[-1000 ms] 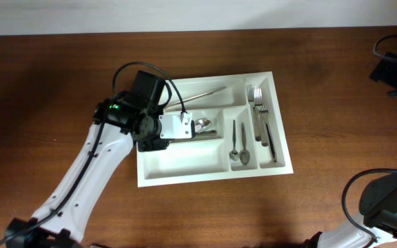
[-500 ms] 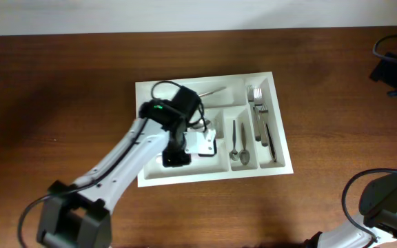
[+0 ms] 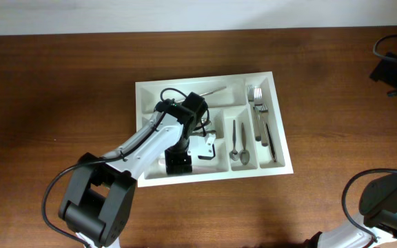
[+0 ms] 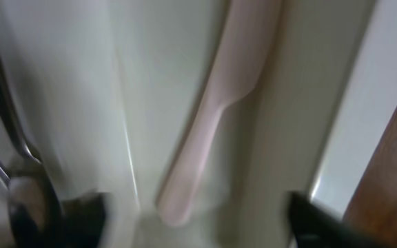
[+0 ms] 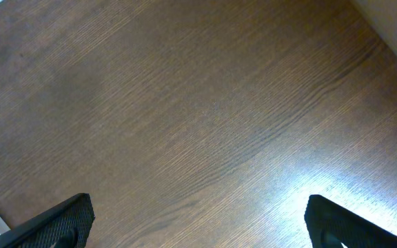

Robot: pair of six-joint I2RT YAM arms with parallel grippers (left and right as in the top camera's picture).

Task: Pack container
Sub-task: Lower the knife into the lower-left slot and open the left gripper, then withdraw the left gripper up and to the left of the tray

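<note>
The wooden table (image 3: pixel 60 83) is showing bare wood on every side of the container (image 3: pixel 219 165), most to the left and right, less toward the near edge. Its far edge is running along the top of the overhead view.

The single white container is sitting mid-table, its long axis lying left to right and tilting slightly, the right end farther away. Three wide compartments are running along that axis. Two narrow ones are crossing it at the right end.

The left gripper (image 4: pixel 198 224) is hanging low inside a wide compartment near the front wall, jaws spread wide and gripping nothing. One pale utensil (image 4: pixel 212 124) is lying loose on the floor between them.

The right gripper (image 5: pixel 205 227) is hovering over bare wood, fully spread and empty.

Two spoons (image 3: pixel 234 141) are lying in one narrow compartment. The forks (image 3: pixel 253 96) beside them are stacked too closely to count.
</note>
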